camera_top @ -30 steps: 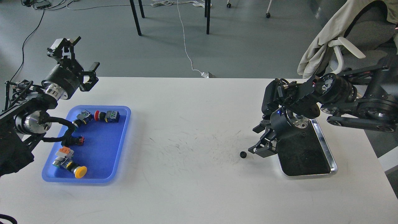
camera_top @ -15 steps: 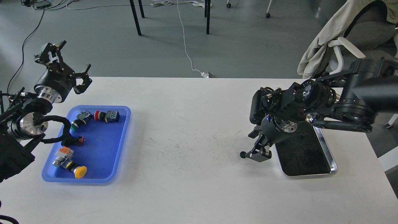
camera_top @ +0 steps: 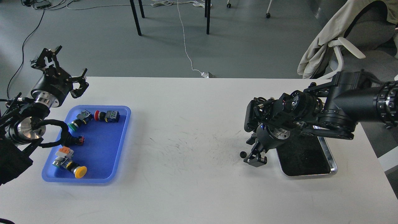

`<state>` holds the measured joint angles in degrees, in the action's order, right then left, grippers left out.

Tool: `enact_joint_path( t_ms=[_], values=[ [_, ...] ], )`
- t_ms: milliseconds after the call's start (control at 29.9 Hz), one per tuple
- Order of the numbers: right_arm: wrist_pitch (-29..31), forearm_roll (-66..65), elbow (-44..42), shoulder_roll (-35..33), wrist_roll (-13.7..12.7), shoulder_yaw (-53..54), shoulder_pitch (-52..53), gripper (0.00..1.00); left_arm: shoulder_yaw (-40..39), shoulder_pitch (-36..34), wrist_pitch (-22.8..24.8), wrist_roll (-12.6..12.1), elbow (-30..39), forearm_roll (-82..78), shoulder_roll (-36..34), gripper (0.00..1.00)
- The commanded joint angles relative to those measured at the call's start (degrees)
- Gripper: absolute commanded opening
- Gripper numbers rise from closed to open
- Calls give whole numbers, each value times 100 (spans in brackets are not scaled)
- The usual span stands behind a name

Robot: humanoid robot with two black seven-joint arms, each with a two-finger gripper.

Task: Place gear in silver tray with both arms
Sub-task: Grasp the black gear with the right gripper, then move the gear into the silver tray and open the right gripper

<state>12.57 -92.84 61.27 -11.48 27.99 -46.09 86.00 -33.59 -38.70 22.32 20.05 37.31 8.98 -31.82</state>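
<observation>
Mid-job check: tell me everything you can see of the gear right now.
The gear is a small black toothed wheel, seen too small to tell its material. It lies on the white table, left of the silver tray and not in it. The right end effector is down right beside it; whether it touches or grips the gear cannot be told.

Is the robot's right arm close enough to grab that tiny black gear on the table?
Probably yes. The right gripper hangs right beside the gear, which lies on the bare white table with nothing between them, just left of the silver tray.
</observation>
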Motion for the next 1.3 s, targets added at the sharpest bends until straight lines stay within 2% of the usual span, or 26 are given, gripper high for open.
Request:
enact_joint_path(
  t_ms=[0, 301, 769, 969, 1136, 1270],
  values=[
    [0, 11, -116, 84, 1, 4, -83, 63, -7, 38, 10, 17, -5, 7, -17, 99],
    [17, 3, -133, 304, 1, 4, -66, 45, 2, 38, 10, 17, -5, -2, -26, 99],
    [52, -24, -125, 330, 1, -14, -66, 32, 2, 47, -17, 26, -22, -2, -17, 99],
    [61, -33, -133, 330, 1, -32, -66, 20, 2, 47, -25, 43, -31, -10, 0, 99],
    [61, -41, -125, 330, 1, -49, -48, 3, 2, 47, -25, 43, -40, -10, 0, 99],
    [61, -50, -107, 313, 1, -49, -13, 1, 2, 47, -34, 43, -40, -10, 0, 99]
  ],
)
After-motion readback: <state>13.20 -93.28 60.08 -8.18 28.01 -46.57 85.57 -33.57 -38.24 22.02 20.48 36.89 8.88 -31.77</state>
